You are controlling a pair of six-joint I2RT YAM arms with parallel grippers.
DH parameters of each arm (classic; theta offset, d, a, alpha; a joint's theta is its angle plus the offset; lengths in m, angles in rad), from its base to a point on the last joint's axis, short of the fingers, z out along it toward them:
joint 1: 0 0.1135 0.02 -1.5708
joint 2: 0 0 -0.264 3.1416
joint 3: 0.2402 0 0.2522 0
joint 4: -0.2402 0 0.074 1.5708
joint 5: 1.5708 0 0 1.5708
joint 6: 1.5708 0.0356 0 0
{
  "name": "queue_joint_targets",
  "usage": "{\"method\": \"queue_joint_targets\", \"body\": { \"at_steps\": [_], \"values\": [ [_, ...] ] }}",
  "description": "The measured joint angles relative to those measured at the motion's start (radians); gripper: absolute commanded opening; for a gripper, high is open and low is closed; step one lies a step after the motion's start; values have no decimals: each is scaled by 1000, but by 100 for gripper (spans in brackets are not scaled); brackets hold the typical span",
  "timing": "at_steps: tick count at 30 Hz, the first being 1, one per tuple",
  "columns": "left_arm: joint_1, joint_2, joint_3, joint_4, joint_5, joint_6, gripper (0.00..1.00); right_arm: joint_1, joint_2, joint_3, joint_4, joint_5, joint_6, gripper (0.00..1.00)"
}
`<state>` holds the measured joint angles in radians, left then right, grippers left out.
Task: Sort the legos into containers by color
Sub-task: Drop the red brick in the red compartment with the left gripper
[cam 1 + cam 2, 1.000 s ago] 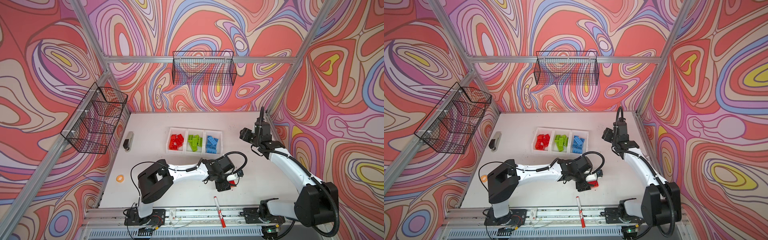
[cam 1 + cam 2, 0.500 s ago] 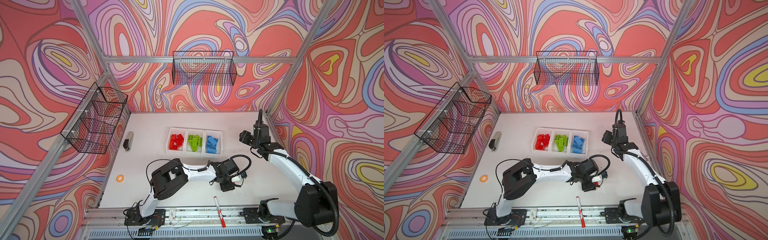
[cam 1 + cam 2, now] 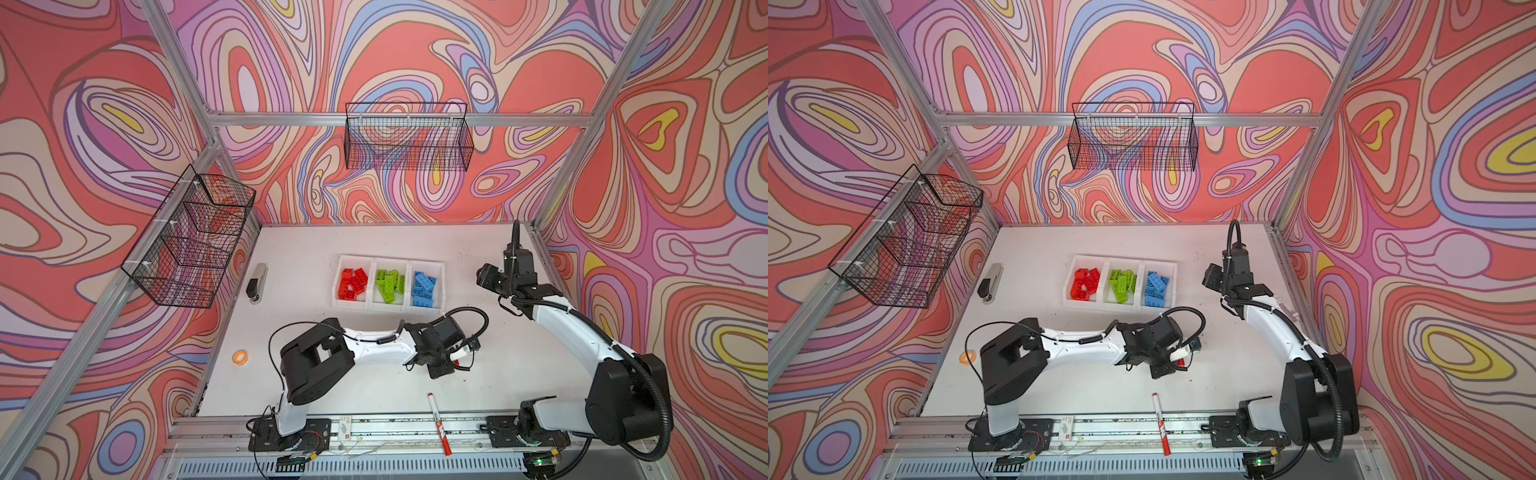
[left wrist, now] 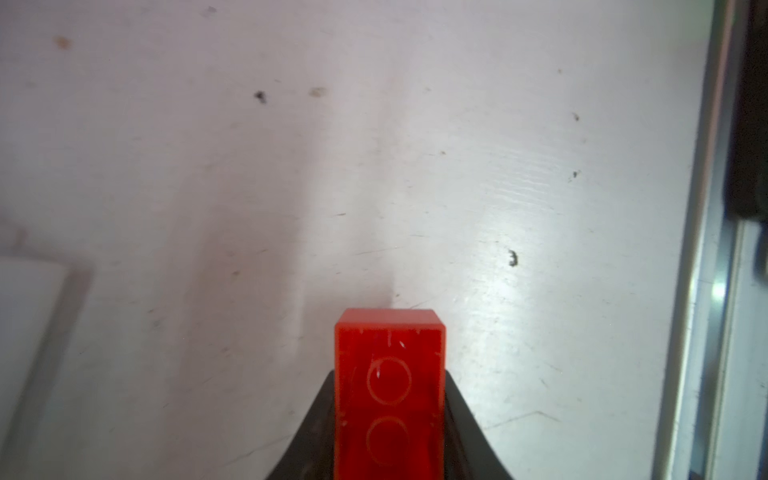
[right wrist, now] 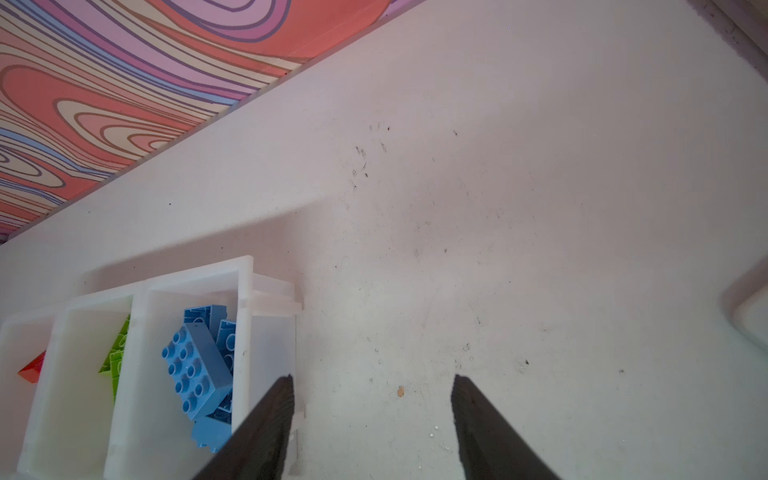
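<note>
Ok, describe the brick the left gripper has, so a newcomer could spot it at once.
Start at the row of white bins, then come toward the front to the left gripper. The red brick sits clamped in it, hollow underside facing the wrist camera. No other brick shows outside the bins.
</note>
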<state>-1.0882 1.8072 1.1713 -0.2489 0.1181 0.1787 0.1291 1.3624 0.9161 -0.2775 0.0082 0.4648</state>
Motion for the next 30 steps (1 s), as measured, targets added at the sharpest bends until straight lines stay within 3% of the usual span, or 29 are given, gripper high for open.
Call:
{"method": "queue_joint_targets", "body": {
  "at_steps": [4,8,13,19,21,25,27,29,30],
  "values": [
    [156,-205,-75,48,-41,-37,28,0,13,0,16,-21,1,63],
    [349,-318,-108,95,-94,-83,30,0,21,0,34,-43,7,63],
    [564,-300,-112,114,-146,-144,31,0,22,0,46,-58,13,62],
    [717,-182,-110,158,-141,-230,33,0,21,-15,45,-58,19,62],
    [737,-127,-97,161,-140,-251,41,0,21,-18,42,-57,19,62],
    [747,-22,-36,161,-134,-294,69,0,15,-18,34,-45,19,65],
    [747,-10,-28,163,-145,-314,79,0,10,-19,31,-35,19,67],
    [747,-18,-31,169,-166,-327,97,0,7,-20,30,-23,18,71],
    [747,-33,-44,186,-180,-333,100,0,6,-21,31,-18,18,71]
  ]
}}
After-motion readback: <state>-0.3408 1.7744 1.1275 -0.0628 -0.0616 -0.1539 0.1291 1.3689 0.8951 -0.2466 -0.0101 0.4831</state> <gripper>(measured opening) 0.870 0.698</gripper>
